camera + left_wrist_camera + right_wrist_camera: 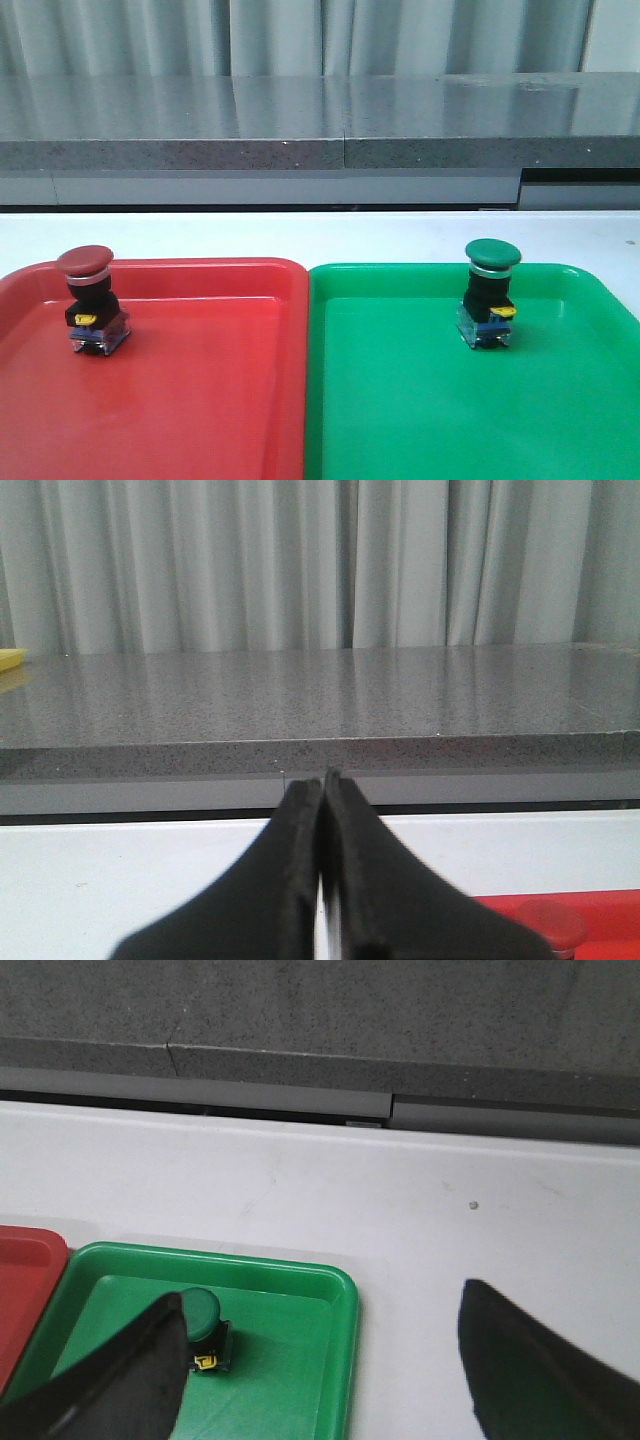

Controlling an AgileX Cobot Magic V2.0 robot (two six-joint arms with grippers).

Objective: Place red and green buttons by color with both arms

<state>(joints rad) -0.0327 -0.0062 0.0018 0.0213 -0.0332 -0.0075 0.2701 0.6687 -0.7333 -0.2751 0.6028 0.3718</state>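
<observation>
The red button stands upright in the red tray, near its far left corner. The green button stands upright in the green tray, toward its far right. Neither gripper shows in the front view. In the left wrist view my left gripper is shut and empty, held over the white table; the red button's cap peeks out beside it. In the right wrist view my right gripper is wide open and empty, above the green tray's far right corner, with the green button beside one finger.
The two trays lie side by side on a white table. A grey stone counter runs behind the table, with pale curtains beyond it. A yellow object lies at the counter's edge in the left wrist view.
</observation>
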